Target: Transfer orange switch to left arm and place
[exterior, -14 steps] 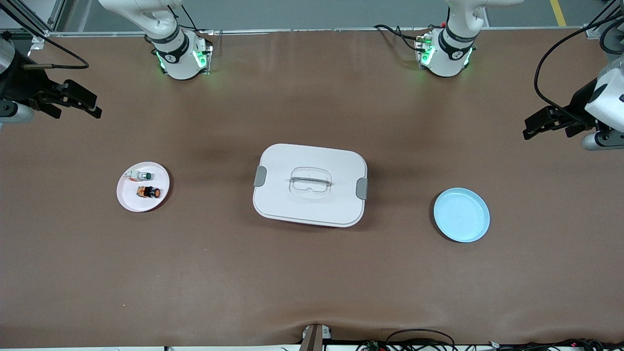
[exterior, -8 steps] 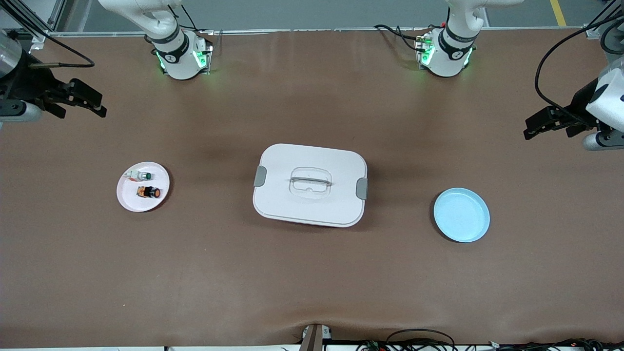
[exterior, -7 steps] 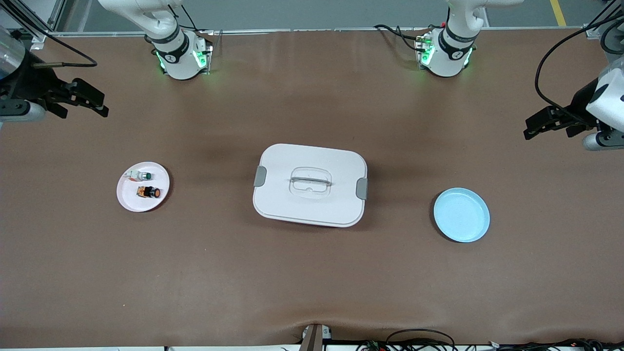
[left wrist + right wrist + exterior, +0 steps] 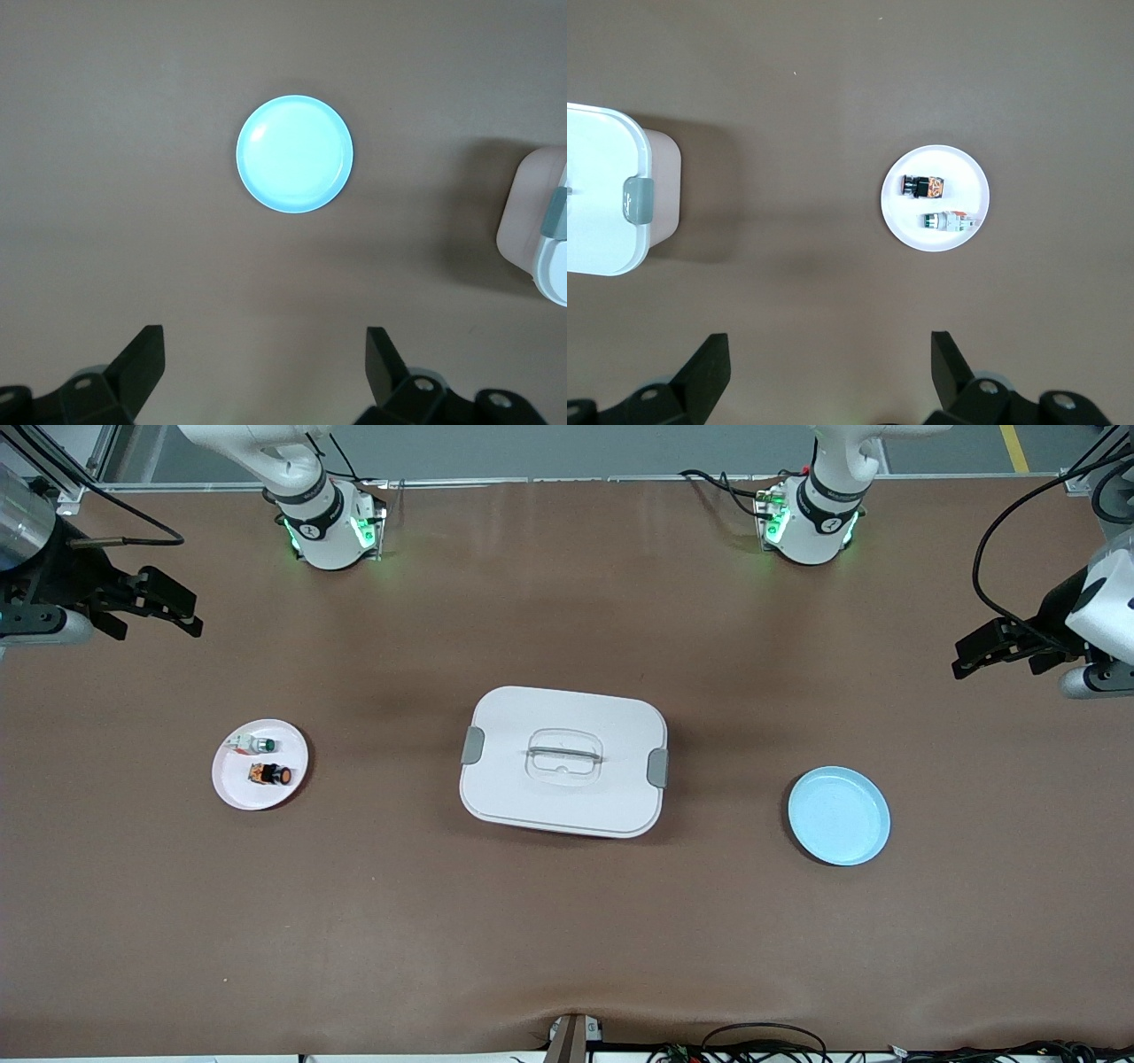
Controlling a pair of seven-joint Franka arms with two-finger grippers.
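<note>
The orange switch lies on a small white plate toward the right arm's end of the table; it also shows in the right wrist view. The white box stands mid-table, with its end in the right wrist view and its corner in the left wrist view. My right gripper is open and empty, up over bare table at that end. My left gripper is open and empty, up over bare table at the left arm's end.
A small white switch with a green button lies on the same white plate. An empty light-blue plate sits toward the left arm's end and shows in the left wrist view. Cables lie along the table's near edge.
My right gripper has drifted a little toward the table's middle. The left arm, the switch and the box have not moved.
</note>
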